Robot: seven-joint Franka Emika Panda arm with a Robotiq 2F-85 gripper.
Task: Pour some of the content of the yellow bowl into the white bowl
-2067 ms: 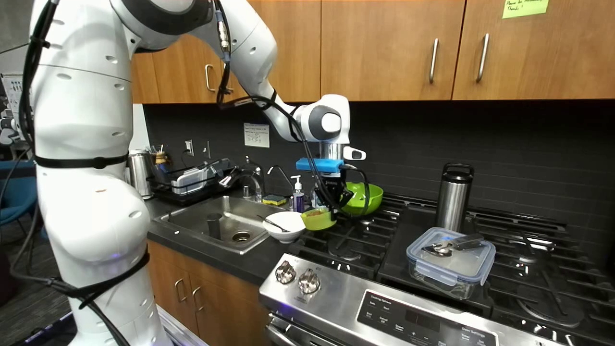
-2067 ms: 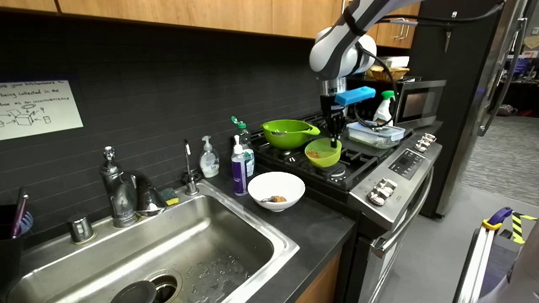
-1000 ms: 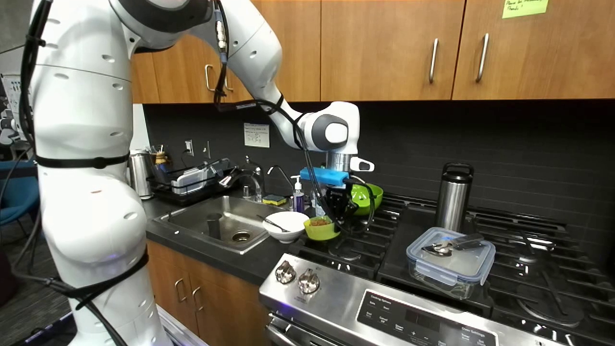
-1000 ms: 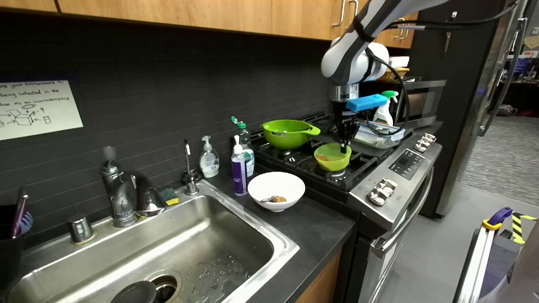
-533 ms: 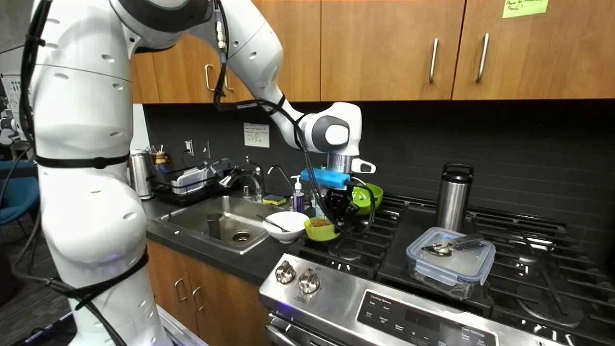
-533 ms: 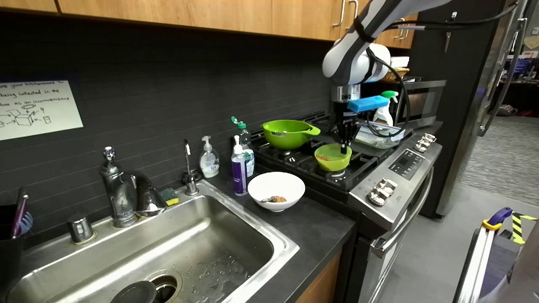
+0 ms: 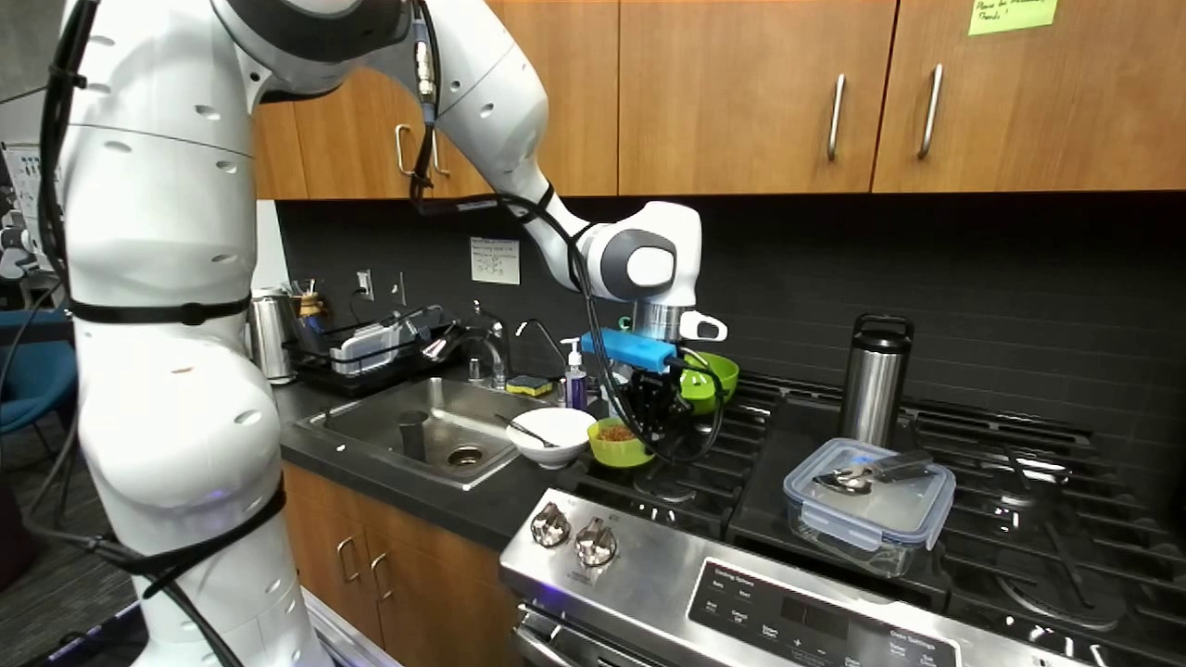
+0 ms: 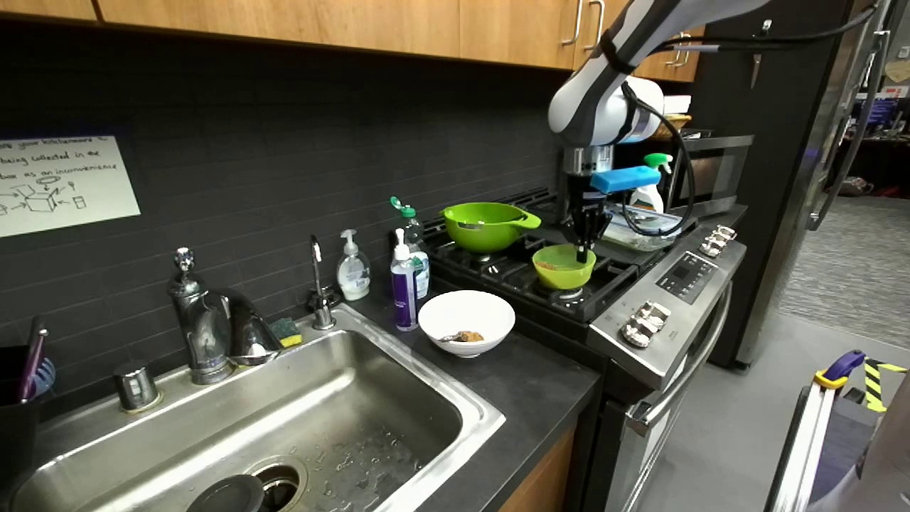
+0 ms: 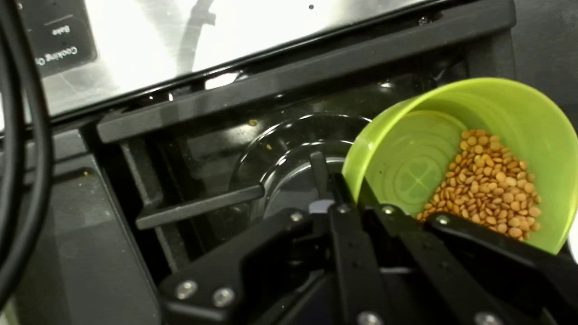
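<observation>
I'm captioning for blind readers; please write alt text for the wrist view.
A black gripper pinches a yellow-green bowl by the rim; orange, lentil-like pieces lie heaped inside toward one side. A black stove grate shows alongside.

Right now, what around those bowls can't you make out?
Lower edge of the lentils: wrist view, hidden by the gripper.
Most of the white bowl: wrist view, cut off by the right edge.
Underside of the yellow bowl: an exterior view, hidden by its own wall.
Bottom of the large green bowl: an exterior view, hidden by its near wall.
Print on the purple label: an exterior view, too small.
</observation>
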